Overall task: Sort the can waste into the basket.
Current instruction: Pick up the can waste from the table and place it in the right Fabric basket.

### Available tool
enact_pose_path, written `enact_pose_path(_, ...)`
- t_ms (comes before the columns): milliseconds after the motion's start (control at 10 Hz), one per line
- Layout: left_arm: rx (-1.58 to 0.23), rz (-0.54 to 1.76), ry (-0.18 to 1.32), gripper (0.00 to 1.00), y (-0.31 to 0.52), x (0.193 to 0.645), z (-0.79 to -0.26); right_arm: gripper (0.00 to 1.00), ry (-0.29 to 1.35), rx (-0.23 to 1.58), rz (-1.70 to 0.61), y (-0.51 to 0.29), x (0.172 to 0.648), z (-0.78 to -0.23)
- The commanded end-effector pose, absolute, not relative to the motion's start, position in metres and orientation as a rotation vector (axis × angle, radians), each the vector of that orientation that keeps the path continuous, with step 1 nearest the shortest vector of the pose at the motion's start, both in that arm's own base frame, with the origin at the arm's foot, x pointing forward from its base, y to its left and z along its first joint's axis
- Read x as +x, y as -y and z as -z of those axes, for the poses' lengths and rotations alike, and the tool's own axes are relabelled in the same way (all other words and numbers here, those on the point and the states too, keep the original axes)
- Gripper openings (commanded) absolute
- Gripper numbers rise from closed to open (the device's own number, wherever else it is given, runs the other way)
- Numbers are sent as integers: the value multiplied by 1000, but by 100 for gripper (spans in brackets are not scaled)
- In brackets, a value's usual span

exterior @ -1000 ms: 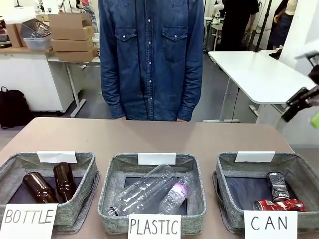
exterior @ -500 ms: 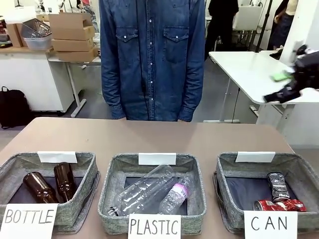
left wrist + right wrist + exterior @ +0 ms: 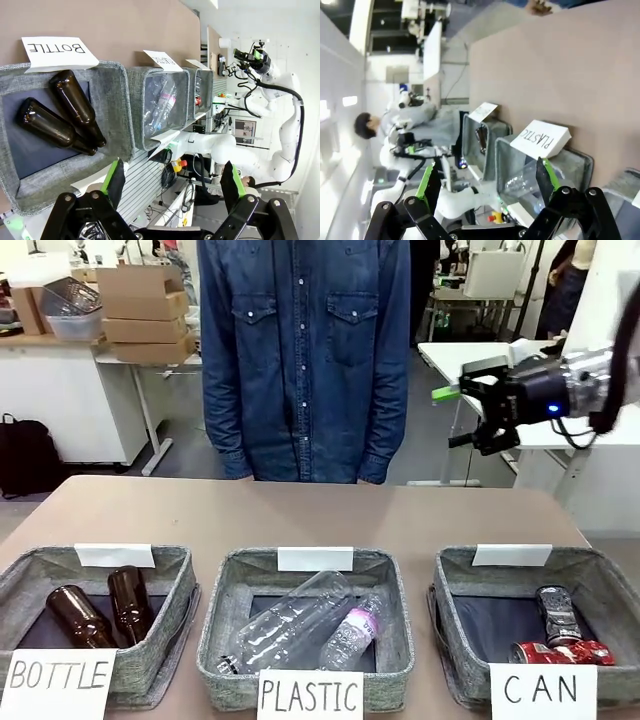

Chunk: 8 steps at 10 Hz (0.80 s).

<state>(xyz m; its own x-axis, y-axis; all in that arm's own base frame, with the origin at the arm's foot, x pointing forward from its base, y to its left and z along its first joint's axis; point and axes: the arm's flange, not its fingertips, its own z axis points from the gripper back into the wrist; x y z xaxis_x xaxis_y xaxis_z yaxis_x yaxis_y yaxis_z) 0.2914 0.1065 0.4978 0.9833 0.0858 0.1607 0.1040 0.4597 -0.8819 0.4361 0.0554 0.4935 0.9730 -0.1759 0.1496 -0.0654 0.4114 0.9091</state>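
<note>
Front view: three grey baskets are sitting in a row on the brown table (image 3: 320,510). The basket (image 3: 470,580) on the right is wearing a white card that says CAN. Three cans are lying inside it, at its right end. The two red cans are lying on their sides near the front. The dark grey can (image 3: 556,614) is lying just behind them, and the three look like they are touching. The middle basket (image 3: 230,610) is holding clear plastic bottles (image 3: 300,625), and its card says PLASTIC. The left basket (image 3: 175,585) is holding two brown glass bottles (image 3: 100,608), and its card says BOTTLE.

The right gripper (image 3: 470,415) is hanging high up in the air, above the far right side of the table, well away from the cans. Its fingers are standing wide apart and nothing is between them. A person in a blue denim shirt (image 3: 305,350) is standing at the far side of the table.

In the left wrist view, the left gripper (image 3: 172,182) is also spread open and holding nothing. It is looking over the basket with the brown bottles.
</note>
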Motion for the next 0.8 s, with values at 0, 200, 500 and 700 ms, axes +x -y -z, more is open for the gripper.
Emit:
enact_pose_path(0, -1090, 17, 189, 100, -108, 289, -498, 100, 220, 1210, 9, -28, 436, -496)
enact_pose_path(200, -1090, 17, 189, 100, -108, 289, -498, 100, 220, 1210, 9, -28, 436, -496)
enact_pose_path(500, -1090, 17, 189, 100, -108, 289, -498, 100, 220, 1210, 9, -28, 436, -496)
enact_pose_path(700, -1090, 17, 189, 100, -108, 289, -498, 100, 220, 1210, 9, -28, 436, -496)
